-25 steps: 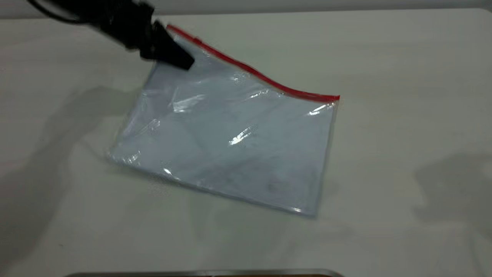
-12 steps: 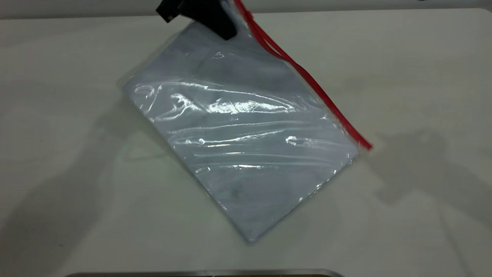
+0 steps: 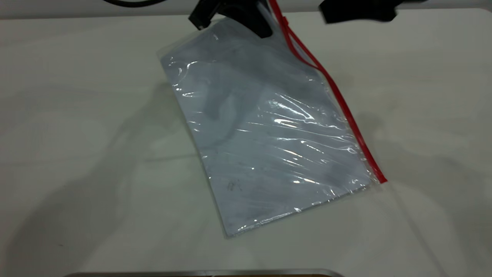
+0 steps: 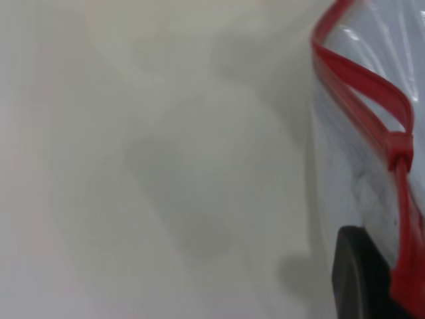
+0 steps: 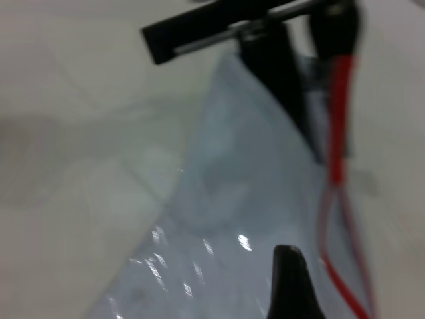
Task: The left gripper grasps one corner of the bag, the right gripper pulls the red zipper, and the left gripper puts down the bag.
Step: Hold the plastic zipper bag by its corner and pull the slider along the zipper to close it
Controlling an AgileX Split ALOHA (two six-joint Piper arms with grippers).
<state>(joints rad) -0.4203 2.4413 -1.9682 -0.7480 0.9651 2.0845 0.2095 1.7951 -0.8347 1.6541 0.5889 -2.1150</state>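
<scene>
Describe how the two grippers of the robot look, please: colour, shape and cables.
Both are black. The left gripper has broad, blocky fingers that narrow toward the tips, a flat black crossbar with a thin metal rod along it, and a thick black cable behind it. Of the right gripper only a blurred dark block and one slim, rounded fingertip show.
</scene>
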